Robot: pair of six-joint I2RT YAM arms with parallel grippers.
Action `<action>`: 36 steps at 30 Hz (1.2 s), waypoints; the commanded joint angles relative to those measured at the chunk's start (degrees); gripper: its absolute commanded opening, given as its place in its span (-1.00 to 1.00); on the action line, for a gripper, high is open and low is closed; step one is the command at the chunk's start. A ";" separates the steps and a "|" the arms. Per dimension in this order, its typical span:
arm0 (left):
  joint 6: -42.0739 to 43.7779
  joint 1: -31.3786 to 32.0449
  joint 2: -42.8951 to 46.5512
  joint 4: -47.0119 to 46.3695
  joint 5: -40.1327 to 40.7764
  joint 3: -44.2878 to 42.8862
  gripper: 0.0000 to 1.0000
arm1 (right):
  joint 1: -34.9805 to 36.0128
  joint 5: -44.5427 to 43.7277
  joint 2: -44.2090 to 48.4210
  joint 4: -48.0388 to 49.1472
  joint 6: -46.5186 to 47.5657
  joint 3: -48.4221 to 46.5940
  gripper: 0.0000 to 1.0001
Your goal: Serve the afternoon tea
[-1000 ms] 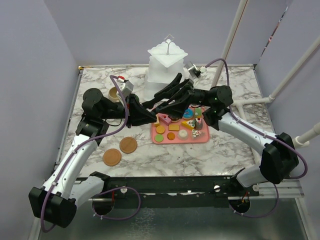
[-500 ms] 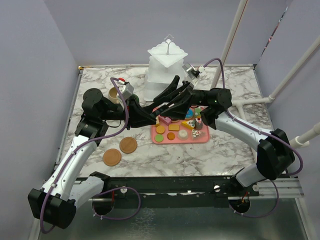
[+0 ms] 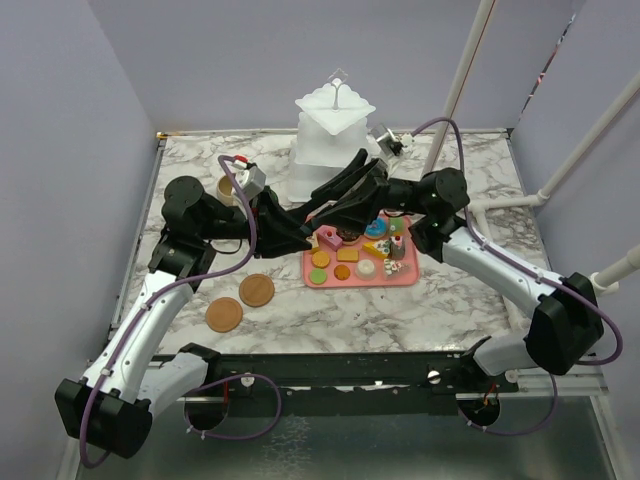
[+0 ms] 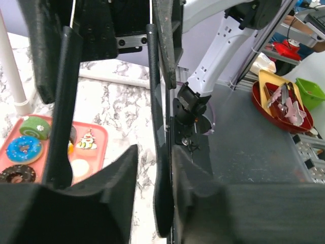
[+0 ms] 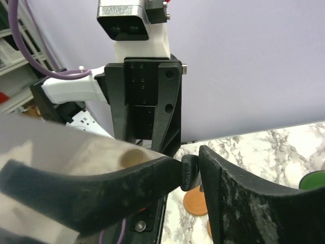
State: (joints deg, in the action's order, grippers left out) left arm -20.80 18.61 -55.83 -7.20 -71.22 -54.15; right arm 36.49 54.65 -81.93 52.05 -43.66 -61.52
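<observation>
The pink tray's rim (image 3: 400,281) holds several small toy pastries; a blue donut (image 4: 24,148) and a green roll (image 4: 35,127) show in the left wrist view. The white three-tier stand (image 3: 335,120) is at the back. A beige mug (image 3: 228,187) sits behind my left arm. Two wooden coasters (image 3: 256,290) (image 3: 224,314) lie front left. My left gripper (image 3: 283,228) (image 4: 156,152) is partly open and empty. My right gripper (image 3: 378,190) (image 5: 192,170) is mostly open and empty. Both grippers' black fingers meet above the tray's back left corner.
A green curved edge (image 5: 316,180), possibly the green-inside mug, shows at the right edge of the right wrist view. White poles (image 3: 465,70) rise at the back right. Walls close the table's left and back sides.
My right arm has barely moved. My left arm has barely moved.
</observation>
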 commanded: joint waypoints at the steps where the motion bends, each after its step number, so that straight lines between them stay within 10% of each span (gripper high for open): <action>1: 4.33 -0.04 0.49 1.71 2.39 -2.34 -0.16 | 0.61 -5.85 4.53 -7.49 8.60 1.78 0.35; 11: 11.24 -0.04 0.13 6.77 7.72 -4.29 0.97 | 0.60 -12.10 9.45 -12.51 16.47 5.08 0.29; 22: 17.69 -0.03 -2.60 18.09 23.21 -12.13 0.98 | 0.65 -27.34 16.87 -23.83 34.28 13.13 0.29; 36: 18.86 -0.09 -3.50 20.84 37.13 -13.61 0.98 | 3.88 -57.79 10.41 -9.82 50.31 25.63 0.19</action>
State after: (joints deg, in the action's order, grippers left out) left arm -3.88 18.59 -59.53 11.49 -38.59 -65.95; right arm 39.29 9.23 -67.92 34.06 1.04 -38.06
